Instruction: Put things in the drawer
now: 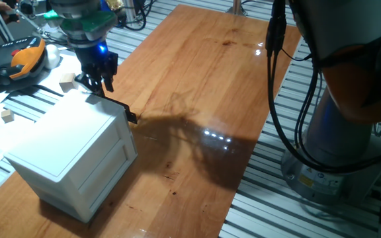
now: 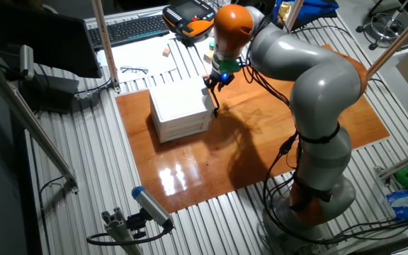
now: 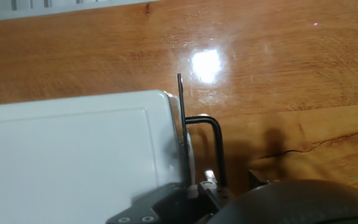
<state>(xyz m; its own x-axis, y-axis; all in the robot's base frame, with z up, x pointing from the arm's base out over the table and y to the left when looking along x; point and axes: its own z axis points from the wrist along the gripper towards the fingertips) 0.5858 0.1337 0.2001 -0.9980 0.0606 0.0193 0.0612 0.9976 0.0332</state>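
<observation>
Hovering at the upper front corner of the white cabinet (image 1: 71, 149), the gripper (image 1: 96, 84) was positioned beside the black handle (image 3: 207, 146) of the closed drawer (image 1: 114, 142); its finger spacing could not be determined. Wooden cubes (image 1: 6, 116) were left outside, well apart.

Glossy wooden tabletop (image 1: 204, 79) (glare spots), smooth matt white cabinet (image 1: 71, 155).

The drawer (image 1: 114, 147) sits shut in its white cabinet (image 1: 71, 142), its black handle (image 1: 130, 116) jutting out. Two pale cubes (image 1: 67, 82) (image 1: 6, 116) lie apart beyond the cabinet, off the wooden bench (image 1: 197, 86).
</observation>
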